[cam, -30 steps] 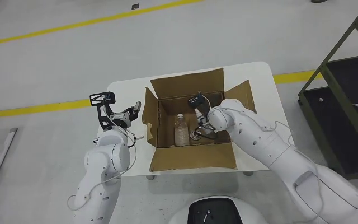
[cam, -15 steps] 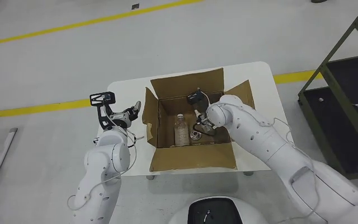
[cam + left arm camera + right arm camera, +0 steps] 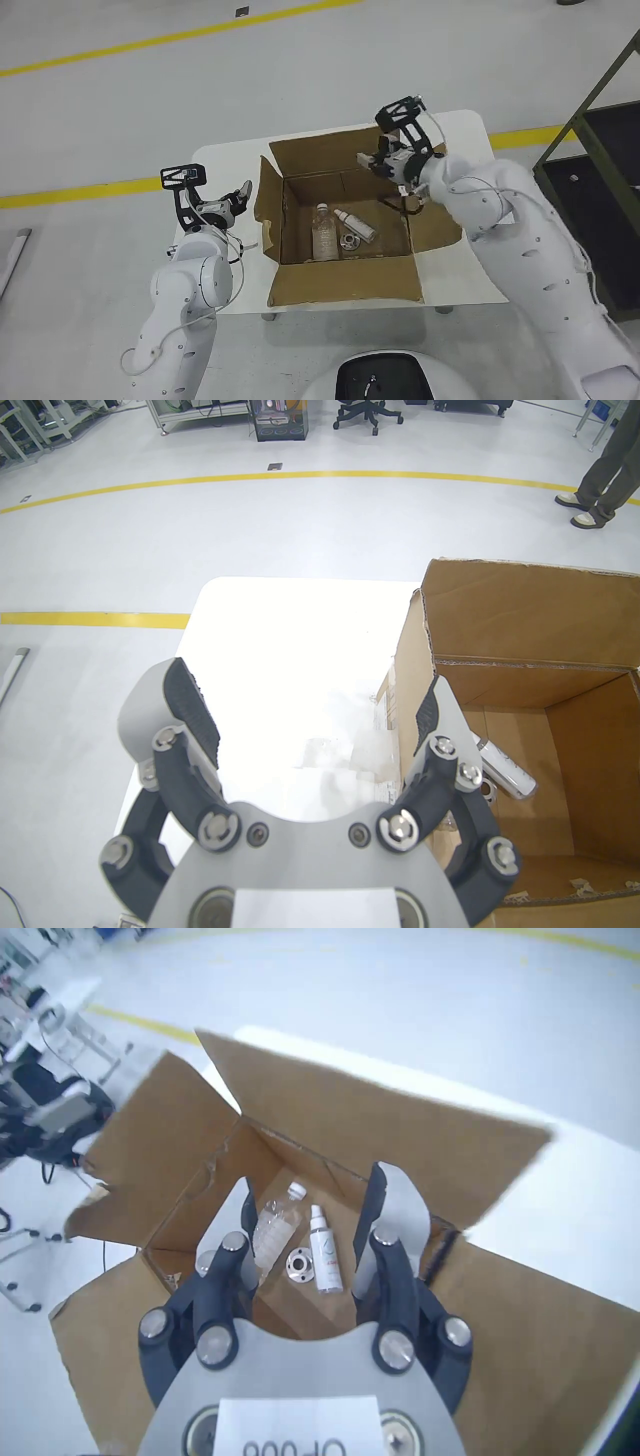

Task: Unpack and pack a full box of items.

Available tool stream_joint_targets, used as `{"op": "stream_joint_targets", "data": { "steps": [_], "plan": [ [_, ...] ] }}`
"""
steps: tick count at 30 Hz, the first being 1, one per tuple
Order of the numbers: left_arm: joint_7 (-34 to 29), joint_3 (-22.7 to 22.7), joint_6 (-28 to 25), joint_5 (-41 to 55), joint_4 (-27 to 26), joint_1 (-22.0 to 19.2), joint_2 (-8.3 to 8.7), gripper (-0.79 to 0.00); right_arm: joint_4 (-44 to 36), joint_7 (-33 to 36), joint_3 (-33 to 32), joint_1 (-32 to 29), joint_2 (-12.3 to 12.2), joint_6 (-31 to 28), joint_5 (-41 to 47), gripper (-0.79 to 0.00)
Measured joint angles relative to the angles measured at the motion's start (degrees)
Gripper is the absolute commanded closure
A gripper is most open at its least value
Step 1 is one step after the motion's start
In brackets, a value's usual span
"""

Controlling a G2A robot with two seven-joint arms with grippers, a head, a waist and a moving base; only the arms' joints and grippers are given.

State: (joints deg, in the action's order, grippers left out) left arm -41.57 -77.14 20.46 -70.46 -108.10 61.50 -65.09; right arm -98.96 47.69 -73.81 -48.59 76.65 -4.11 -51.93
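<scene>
The right gripper point(image 3: 373, 160) is hovering empty, jaws spread, over the far rim of the open box point(image 3: 345, 282) at mid-frame, where a clear bottle point(image 3: 324, 233), spray bottle point(image 3: 358, 224) and metal flange point(image 3: 349, 241) are lying, while the left gripper point(image 3: 240, 190) is hanging agape at centre left.

Top view looks down from above the arms, table point(image 3: 235, 165) and open box point(image 3: 345, 282) mid-frame. Left wrist view sits just behind the left gripper point(image 3: 310, 695), facing the box's side. Right wrist view looks past the right gripper point(image 3: 312, 1183) into that box, shared by all.
</scene>
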Motion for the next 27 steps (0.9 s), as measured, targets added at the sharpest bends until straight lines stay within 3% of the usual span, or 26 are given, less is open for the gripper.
{"op": "stream_joint_targets", "data": {
  "steps": [7, 12, 15, 20, 27],
  "plan": [
    [0.0, 0.0, 0.0, 0.0, 0.0, 0.0, 0.00, -0.785, -15.6, -6.7, -17.6, -16.9, -2.1, 0.0, -1.7, 0.000],
    [0.0, 0.0, 0.0, 0.0, 0.0, 0.0, 0.00, -0.785, -17.6, -9.6, -28.8, -28.3, -2.6, 1.9, 1.5, 0.000],
    [0.0, 0.0, 0.0, 0.0, 0.0, 0.0, 0.00, -0.785, -15.1, -11.8, -32.0, -33.9, -2.5, 2.4, 4.8, 0.000],
    [0.0, 0.0, 0.0, 0.0, 0.0, 0.0, 0.00, -0.785, -6.8, -14.8, -28.5, -35.7, -2.1, 0.5, 10.3, 0.000],
    [0.0, 0.0, 0.0, 0.0, 0.0, 0.0, 0.00, -0.785, 5.5, -17.9, -19.5, -26.1, -1.5, -6.5, 19.0, 0.000]
  ]
}}
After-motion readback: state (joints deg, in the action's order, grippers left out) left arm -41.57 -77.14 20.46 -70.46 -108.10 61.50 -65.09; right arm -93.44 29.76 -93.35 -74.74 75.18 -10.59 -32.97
